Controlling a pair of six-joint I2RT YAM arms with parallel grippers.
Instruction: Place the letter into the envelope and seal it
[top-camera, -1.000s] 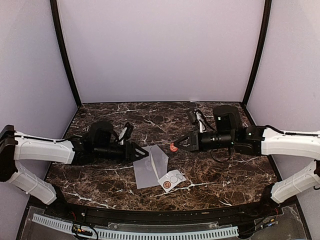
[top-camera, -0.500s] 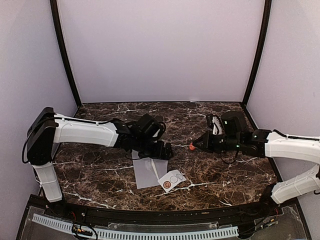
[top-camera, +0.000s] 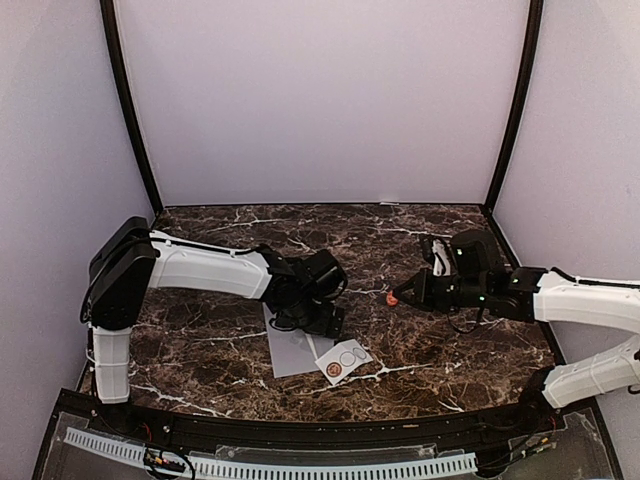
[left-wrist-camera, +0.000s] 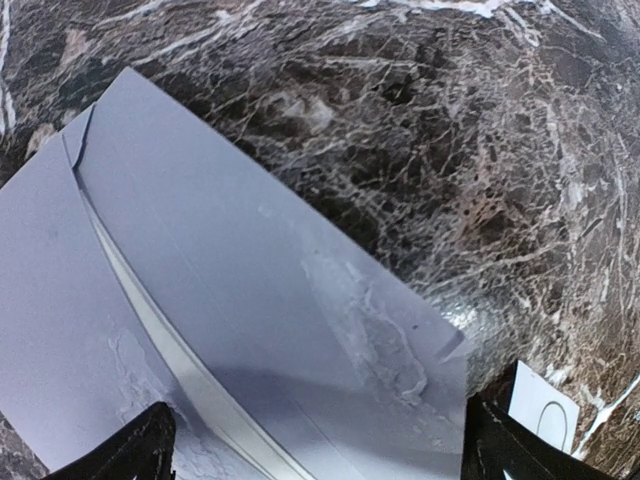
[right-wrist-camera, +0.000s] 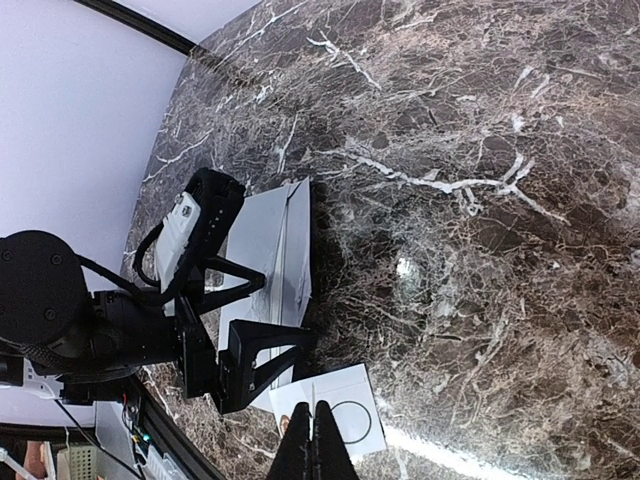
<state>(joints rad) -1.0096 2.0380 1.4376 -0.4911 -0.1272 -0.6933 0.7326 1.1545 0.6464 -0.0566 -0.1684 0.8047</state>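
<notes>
Dark marbled surface (top-camera: 450, 350), grey-lavender envelope (top-camera: 293, 352) laid flat at its front middle, far end overhung by the left fingers (left-wrist-camera: 145, 452), spread wide, white sticker sheet (top-camera: 345, 360) just beside the envelope's near right corner, right fingers (right-wrist-camera: 312, 450) pressed together on an orange-red piece (top-camera: 392, 298).

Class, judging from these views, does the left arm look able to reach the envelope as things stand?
Probably yes: the left fingers hang open directly over the envelope, with nothing between them and the paper.
</notes>
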